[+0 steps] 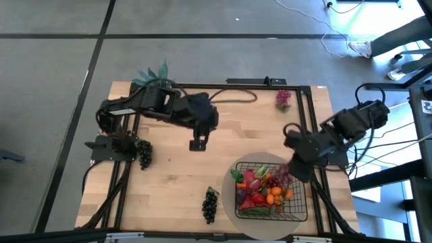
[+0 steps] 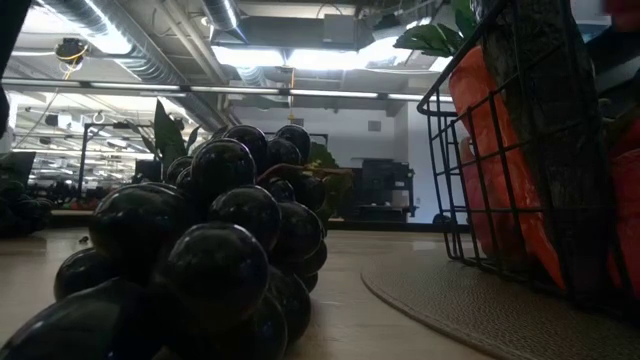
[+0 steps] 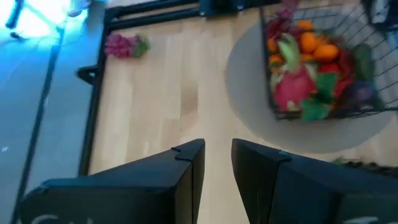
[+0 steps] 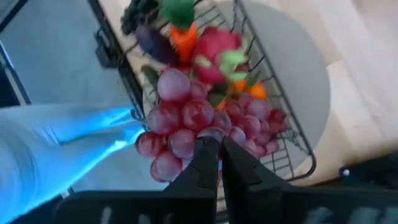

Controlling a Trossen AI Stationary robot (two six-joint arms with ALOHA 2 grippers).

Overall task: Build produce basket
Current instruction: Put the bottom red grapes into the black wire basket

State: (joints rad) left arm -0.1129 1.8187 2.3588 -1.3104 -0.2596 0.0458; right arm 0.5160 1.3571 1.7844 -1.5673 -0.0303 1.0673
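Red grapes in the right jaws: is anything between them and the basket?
Nothing visible blocks them. The right gripper, shut on the red grapes, holds the bunch at the basket's rim, over the produce already inside. The left gripper is moving over mid-table, off to the side.

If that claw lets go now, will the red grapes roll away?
Probably not: the red grapes hang as one bumpy cluster from the shut right gripper, over the basket. Its wire walls would likely stop them. They look light, plastic.
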